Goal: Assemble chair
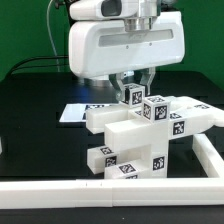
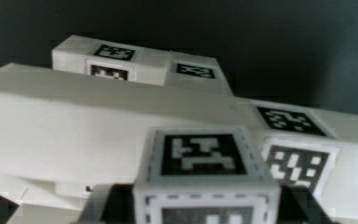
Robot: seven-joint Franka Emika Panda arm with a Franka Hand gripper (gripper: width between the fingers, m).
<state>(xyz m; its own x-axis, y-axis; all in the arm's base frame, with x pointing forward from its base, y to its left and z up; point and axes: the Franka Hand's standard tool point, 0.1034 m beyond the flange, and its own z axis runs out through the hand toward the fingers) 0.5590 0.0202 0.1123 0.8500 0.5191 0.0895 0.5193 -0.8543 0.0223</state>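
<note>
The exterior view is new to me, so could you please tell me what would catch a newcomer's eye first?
The big white gripper dominates, hanging over the middle of the black table with its fingers around a small tagged cube. Under it sits a cluster of glossy white chair pieces with black-and-white tags, and a long white border rail runs along the near edge.

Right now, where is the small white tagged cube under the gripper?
In the exterior view, the small white tagged cube sits centrally atop the stacked white chair pieces, between the gripper fingers.
</note>
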